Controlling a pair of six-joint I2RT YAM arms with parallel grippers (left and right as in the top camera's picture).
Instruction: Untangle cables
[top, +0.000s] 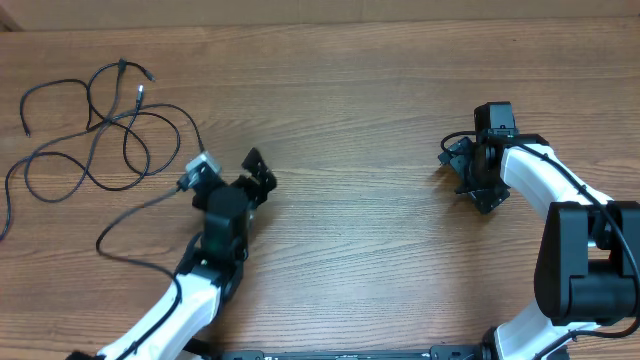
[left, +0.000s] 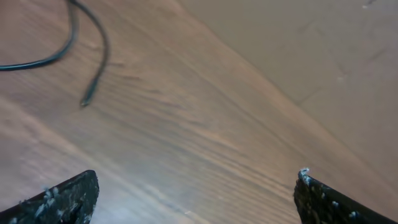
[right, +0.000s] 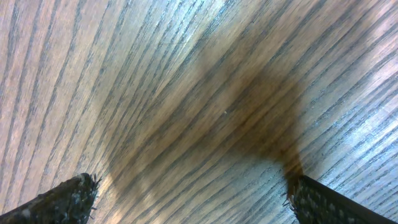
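"At the far left of the counter (top: 350, 90), the cables (top: 95, 130) are lying in one loose tangle of loops, crossing each other in several places."

"Is either arm touching them?"

"No. Moving right, the left pincer (top: 228, 172) is hovering just beside the tangle's right edge, jaws spread wide and gripping nothing. Its wrist camera is showing one strand and a plug end (left: 84, 101) lying ahead and to its left, apart from both fingertips."

"And the other side?"

"Well over on the right, the right pincer (top: 468, 178) is hanging above bare wood, likewise released and empty. Its own camera is showing nothing but grain and shadow."

"So which step is this?"

"I'm judging it as the very start: nothing is being pulled apart yet, and the left arm seems to be lining up for a first grasp."

"And next?"

"The left pincer is needing to reach left and down onto one strand — ideally near a free plug end — and close on that cord alone, not on a crossing. The right arm is sitting well apart from the tangle, so it would have to come across before pinning a second cord."
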